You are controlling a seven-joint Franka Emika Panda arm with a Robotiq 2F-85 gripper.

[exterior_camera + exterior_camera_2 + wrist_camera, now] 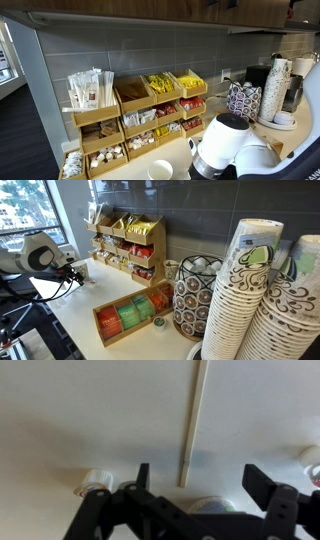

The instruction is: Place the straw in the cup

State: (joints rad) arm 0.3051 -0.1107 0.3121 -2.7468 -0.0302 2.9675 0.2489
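Note:
In the wrist view a long pale straw point(194, 415) runs from the top edge down to a cut end between my fingers. My gripper point(202, 473) stands open, with both fingertips well apart from the straw and nothing held. Just below the straw's end a round pale rim point(208, 506) shows, mostly hidden by the gripper body; I cannot tell whether the straw's end is inside it. A small white cup point(160, 170) sits on the counter, left of my arm point(225, 145). The gripper point(76, 275) hangs low over the counter near the shelf.
A wooden shelf of condiment packets point(140, 110) lines the wall. Tall stacks of patterned cups point(245, 300) stand close to the camera in an exterior view, beside a wire basket of coffee pods point(195, 295) and a wooden tea box point(130, 317). Small white items point(92, 482) lie by the left finger.

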